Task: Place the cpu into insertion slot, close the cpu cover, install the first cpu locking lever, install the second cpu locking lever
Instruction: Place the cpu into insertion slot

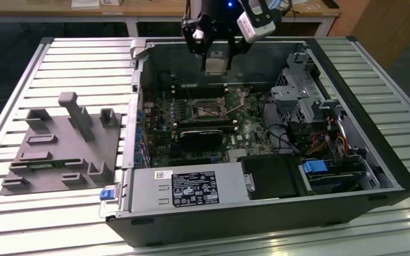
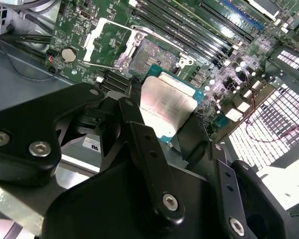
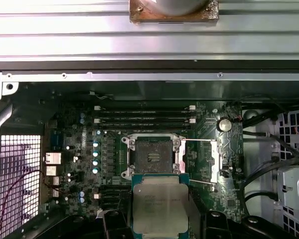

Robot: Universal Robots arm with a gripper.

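My gripper (image 1: 217,60) hangs above the open computer case, shut on the cpu (image 1: 217,65), a flat silver-topped chip on a green carrier. Both wrist views show the cpu (image 2: 167,105) (image 3: 160,204) pinched by its edges between the black fingers (image 2: 135,124). The insertion slot (image 3: 152,158) (image 2: 152,52) (image 1: 209,110) lies bare on the green board below, its pin field exposed, and the chip is clear of it. The cpu cover (image 3: 202,159) (image 2: 107,42) is swung open beside the slot. Thin wire locking levers (image 3: 197,141) stand released along the cover's edges.
Long black memory slots (image 3: 145,113) run beside the socket, and a dark heat-sink block (image 1: 202,138) sits on its other side. A metal drive cage with cables (image 1: 306,101) fills the exterior view's right of the case. The power supply (image 1: 190,189) lies along the case front. A grey fixture block (image 1: 62,144) stands on the slatted table.
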